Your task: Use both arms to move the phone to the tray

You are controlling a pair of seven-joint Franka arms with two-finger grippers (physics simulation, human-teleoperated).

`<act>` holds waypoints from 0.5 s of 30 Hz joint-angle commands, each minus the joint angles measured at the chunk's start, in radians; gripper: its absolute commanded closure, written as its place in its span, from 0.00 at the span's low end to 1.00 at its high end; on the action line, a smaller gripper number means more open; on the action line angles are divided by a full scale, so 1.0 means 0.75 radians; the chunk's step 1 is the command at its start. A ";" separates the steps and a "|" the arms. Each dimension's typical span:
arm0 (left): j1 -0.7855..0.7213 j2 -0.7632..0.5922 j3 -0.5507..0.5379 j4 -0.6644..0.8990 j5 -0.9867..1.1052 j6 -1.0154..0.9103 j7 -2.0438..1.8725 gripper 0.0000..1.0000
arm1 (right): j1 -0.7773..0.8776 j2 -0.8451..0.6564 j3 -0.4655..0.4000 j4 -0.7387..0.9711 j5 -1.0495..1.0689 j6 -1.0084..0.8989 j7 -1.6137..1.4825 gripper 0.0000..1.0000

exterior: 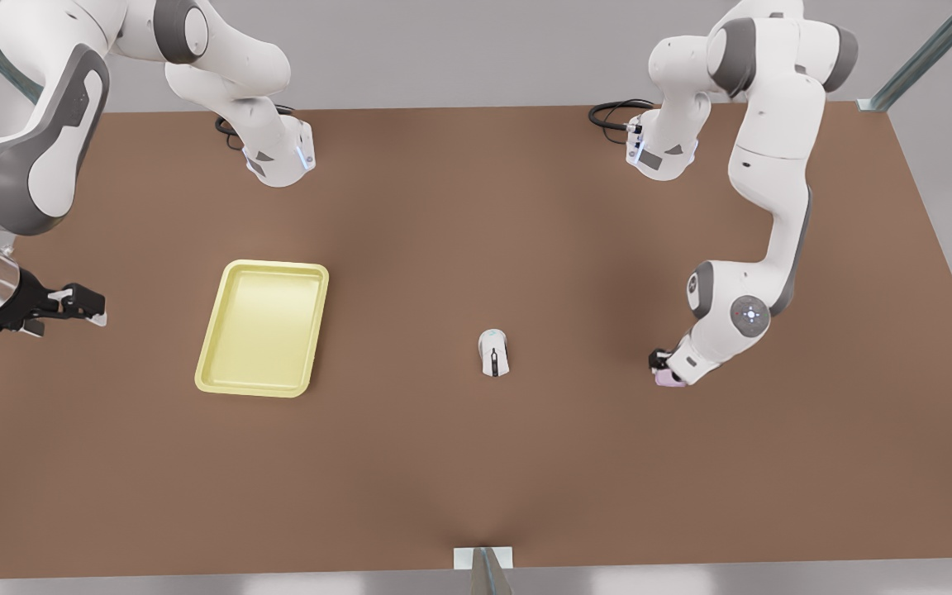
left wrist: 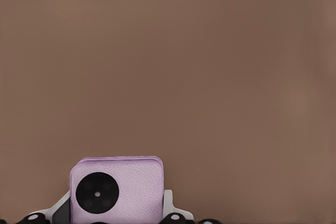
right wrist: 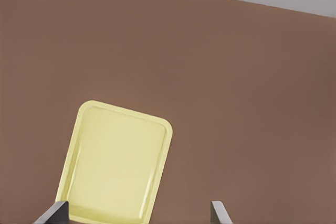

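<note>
the small pale pink, nearly square phone [left wrist: 116,190] sits pinched in the left arm's black tool [exterior: 664,369], low over the brown desk [exterior: 476,463] right of its middle in the front view, so the pickup looks done or nearly so. the pale yellow shallow tray [exterior: 232,382] lies empty well across the desk, past a white computer mouse [exterior: 493,352]. the right arm's black tool [exterior: 71,307] waits spread beside the tray, so the carry and a likely handover remain.

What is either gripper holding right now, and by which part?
The left gripper has a finger on each side edge of the phone and is closed on it. The right gripper is open, holding nothing.
</note>
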 commanded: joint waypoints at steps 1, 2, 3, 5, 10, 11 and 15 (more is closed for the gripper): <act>-0.056 -0.017 0.000 0.056 -0.001 -0.181 -0.196 0.19 | 0.001 -0.002 -0.001 0.001 0.002 0.018 -0.001 0.00; -0.119 -0.009 0.000 0.089 0.001 -0.206 -0.296 0.19 | 0.001 0.000 -0.001 0.001 0.002 0.018 -0.001 0.00; -0.185 0.002 0.000 0.130 -0.001 -0.208 -0.406 0.19 | 0.001 -0.002 -0.001 0.001 0.002 0.018 -0.001 0.00; -0.301 0.022 -0.002 0.206 -0.010 -0.210 -0.603 0.19 | 0.001 -0.002 -0.001 0.001 0.002 0.018 -0.001 0.00; -0.629 0.278 -0.002 0.676 -0.020 -0.336 -1.314 0.19 | 0.042 -0.006 -0.001 -0.001 -0.009 0.014 0.001 0.00; -0.684 0.349 -0.002 0.793 -0.020 -0.336 -1.431 0.19 | 0.042 -0.017 -0.001 -0.001 -0.009 0.010 0.001 0.00; -0.749 0.527 -0.094 1.087 -0.018 -0.330 -1.644 0.19 | 0.046 -0.015 -0.001 -0.003 0.008 0.018 0.001 0.00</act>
